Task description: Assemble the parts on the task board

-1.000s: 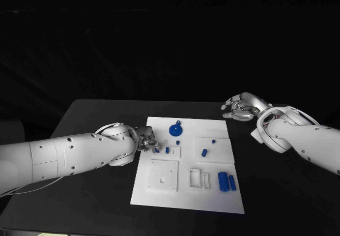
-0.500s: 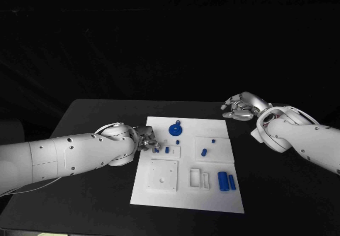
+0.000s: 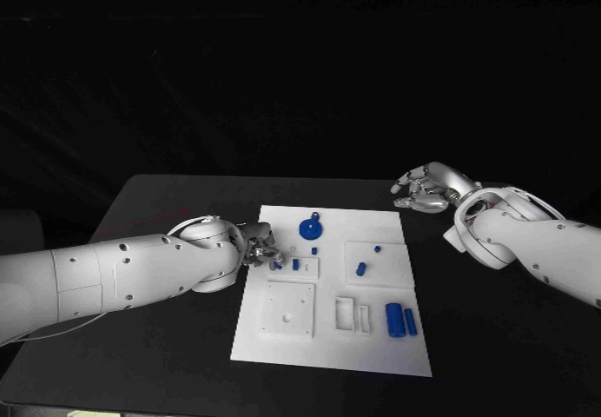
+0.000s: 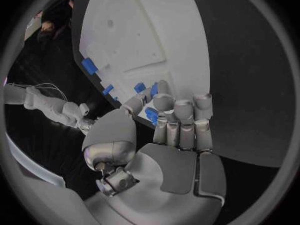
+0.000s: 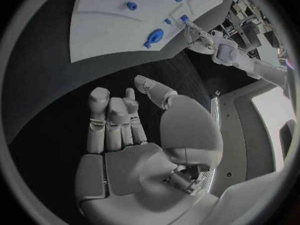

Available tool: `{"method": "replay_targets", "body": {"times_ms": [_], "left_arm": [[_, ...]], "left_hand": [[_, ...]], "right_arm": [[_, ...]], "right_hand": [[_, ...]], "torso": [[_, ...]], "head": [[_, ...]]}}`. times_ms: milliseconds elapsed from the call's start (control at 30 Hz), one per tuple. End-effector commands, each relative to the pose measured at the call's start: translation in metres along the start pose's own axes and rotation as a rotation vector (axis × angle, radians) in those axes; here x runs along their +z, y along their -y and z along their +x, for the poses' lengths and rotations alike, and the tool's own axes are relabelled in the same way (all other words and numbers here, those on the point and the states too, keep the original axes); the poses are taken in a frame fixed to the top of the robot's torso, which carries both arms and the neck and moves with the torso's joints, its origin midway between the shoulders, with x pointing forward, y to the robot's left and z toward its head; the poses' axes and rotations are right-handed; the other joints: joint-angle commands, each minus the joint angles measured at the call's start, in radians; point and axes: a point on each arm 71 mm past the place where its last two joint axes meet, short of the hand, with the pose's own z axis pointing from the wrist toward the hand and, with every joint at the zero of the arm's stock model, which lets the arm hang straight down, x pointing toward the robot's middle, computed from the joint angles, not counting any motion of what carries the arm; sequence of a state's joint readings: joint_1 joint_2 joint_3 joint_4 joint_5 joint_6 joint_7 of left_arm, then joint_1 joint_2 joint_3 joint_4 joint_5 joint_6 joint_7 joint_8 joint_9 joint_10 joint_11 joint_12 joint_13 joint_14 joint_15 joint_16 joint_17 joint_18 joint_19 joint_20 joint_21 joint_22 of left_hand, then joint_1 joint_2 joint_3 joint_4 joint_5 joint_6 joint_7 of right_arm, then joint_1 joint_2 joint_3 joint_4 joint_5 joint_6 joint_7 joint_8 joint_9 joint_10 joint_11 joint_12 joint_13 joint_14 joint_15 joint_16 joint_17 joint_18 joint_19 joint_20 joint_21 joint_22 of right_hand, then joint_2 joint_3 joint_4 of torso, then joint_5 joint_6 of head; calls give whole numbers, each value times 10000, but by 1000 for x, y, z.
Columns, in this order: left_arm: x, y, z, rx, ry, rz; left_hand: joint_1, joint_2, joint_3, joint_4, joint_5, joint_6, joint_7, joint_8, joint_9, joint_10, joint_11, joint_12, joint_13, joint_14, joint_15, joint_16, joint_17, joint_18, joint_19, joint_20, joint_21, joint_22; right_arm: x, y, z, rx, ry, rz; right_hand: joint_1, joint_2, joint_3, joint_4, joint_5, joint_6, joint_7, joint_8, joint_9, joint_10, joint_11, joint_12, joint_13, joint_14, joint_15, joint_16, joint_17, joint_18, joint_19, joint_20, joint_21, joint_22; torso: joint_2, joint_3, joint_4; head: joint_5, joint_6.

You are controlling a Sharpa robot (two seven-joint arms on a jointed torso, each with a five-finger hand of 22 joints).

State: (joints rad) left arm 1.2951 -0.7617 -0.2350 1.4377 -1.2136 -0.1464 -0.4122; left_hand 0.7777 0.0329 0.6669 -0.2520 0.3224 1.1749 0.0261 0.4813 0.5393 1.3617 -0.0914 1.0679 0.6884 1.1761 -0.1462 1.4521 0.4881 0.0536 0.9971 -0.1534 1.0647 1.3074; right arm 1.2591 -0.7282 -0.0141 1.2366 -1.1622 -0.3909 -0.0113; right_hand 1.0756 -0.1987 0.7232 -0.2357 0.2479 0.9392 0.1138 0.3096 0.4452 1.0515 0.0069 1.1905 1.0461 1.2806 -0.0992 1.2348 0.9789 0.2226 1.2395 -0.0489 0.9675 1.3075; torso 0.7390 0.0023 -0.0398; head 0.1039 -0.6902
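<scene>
- The task board (image 3: pixel 328 347): white rectangular plate, flat on the black table
- Round blue part (image 3: pixel 311 229) with a small tab, near its far edge
- Two blue cylinders (image 3: pixel 399 320) lying side by side (near corner, right side)
- Small blue pieces (image 3: pixel 295 265) mid-board, one (image 3: pixel 360 268) on a raised square

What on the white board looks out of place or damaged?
Nothing stands out. The task board lies flat and whole, blue parts sit tidily on it, the left hand works at its edge, and the right hand hovers off it.
</scene>
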Motion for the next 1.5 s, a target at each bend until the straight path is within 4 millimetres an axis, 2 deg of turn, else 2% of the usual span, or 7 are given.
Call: {"method": "replay_targets", "body": {"times_ms": [33,267,333,733,1167,1267,1500], "left_arm": [[0,-1,8,202,-457,-30],[1,-1,9,176,-479,-33],[1,-1,9,161,-471,-39],[1,-3,8,125,-436,-93],[2,-5,8,119,-425,-179],[2,-6,8,119,-414,-239],[2,-11,5,71,-255,-394]], "left_hand": [[61,-126,200,8,-301,517,-450,38,-10,333,-359,77,20,537,-623,1,17,99,73,-1197,40,151],[36,-461,158,302,-591,509,-444,70,-25,338,-362,73,13,540,-621,-9,27,110,80,-1196,35,138],[36,-584,132,455,-1060,501,-446,84,-33,339,-366,73,10,538,-623,-15,32,121,79,-1199,31,135],[-94,-996,40,954,-1488,484,-448,121,-62,337,-370,76,5,538,-632,-25,50,139,68,-1197,21,133],[-92,-1094,23,1176,-1921,473,-451,143,-78,331,-374,78,4,535,-642,-28,61,157,57,-1200,20,136],[-27,-1195,9,1200,-2365,465,-465,156,-84,329,-365,81,4,531,-647,-30,67,170,52,-1205,25,141],[-231,-1998,-100,1681,-2738,448,-458,207,-65,331,-375,85,11,523,-654,-19,85,192,70,-1208,18,116]], "right_arm": [[0,-1,1,-76,-133,-95],[0,-1,1,-76,-140,-96],[0,-1,1,-76,-144,-93],[0,-1,1,-76,-156,-92],[0,-1,1,-78,-150,-85],[0,-1,1,-78,-150,-86],[0,-1,1,-79,-134,-88]], "right_hand": [[-62,5,-64,21,49,13,75,-43,0,-19,16,66,-12,49,-17,-61,17,392,22,-78,2,158],[-64,6,-65,22,52,13,75,-44,0,-19,16,66,-13,50,-17,-61,17,392,22,-78,1,158],[-64,7,-65,22,53,13,75,-44,0,-19,16,67,-13,50,-17,-61,17,392,22,-78,1,158],[-67,9,-67,25,57,13,75,-44,0,-19,16,67,-14,49,-17,-62,17,392,22,-77,0,158],[-68,13,-68,28,61,13,75,-44,0,-19,16,68,-15,50,-17,-63,17,392,22,-77,0,157],[-69,12,-69,28,61,12,75,-44,0,-19,16,68,-15,50,-17,-63,17,392,22,-77,-1,157],[-71,13,-70,30,62,12,76,-45,0,-19,16,68,-16,50,-17,-63,18,392,22,-77,-1,157]], "torso": [[-1,1,-3],[-3,5,-5],[1,6,-5],[1,5,-7],[1,2,-6],[1,3,-4],[-1,3,-8]], "head": [[4,-5],[8,-5],[13,-11],[1,1],[-5,-3],[-6,2],[-10,13]]}}
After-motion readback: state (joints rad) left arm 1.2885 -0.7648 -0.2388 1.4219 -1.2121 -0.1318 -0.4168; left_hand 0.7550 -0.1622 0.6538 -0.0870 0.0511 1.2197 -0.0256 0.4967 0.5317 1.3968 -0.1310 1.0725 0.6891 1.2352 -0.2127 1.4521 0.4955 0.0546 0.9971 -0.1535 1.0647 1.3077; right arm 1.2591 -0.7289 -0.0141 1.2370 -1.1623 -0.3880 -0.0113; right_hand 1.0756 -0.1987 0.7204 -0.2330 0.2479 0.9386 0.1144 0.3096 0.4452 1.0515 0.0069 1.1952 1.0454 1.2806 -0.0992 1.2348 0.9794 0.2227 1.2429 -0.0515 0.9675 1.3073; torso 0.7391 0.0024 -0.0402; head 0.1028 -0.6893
